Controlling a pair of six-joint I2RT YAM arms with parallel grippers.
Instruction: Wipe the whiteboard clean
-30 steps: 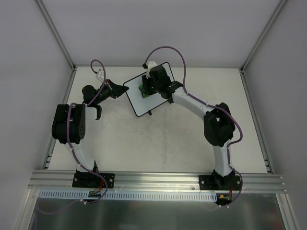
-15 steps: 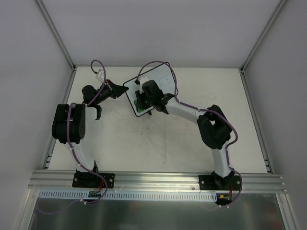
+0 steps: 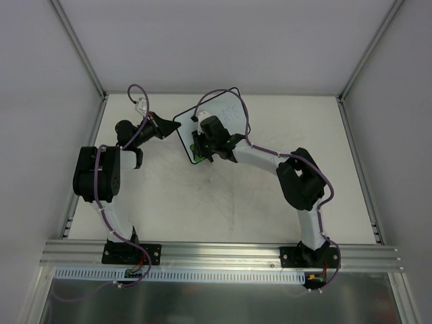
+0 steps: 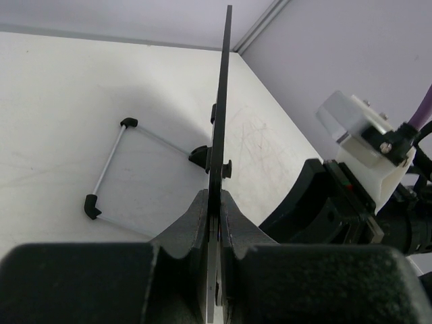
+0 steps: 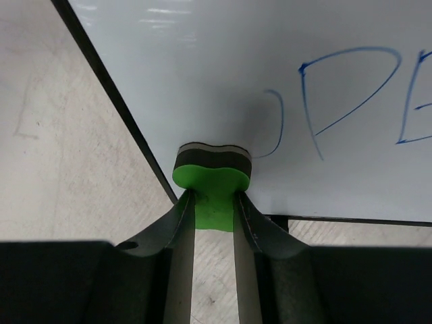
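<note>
The whiteboard stands tilted at the back middle of the table, with blue writing on its face. My left gripper is shut on its left edge; in the left wrist view the board shows edge-on between the closed jaws of the left gripper. My right gripper is shut on the green eraser. The eraser's dark pad presses on the board near its lower corner, just left of the writing. The eraser shows green in the top view.
A thin wire bracket with black corner caps lies on the table behind the board and joins a black foot. Enclosure walls and metal posts ring the table. The right arm reaches across the middle.
My right gripper has slid the eraser from the board's middle down to its near-left corner, mostly in the first half second. The left gripper and board have not moved.
</note>
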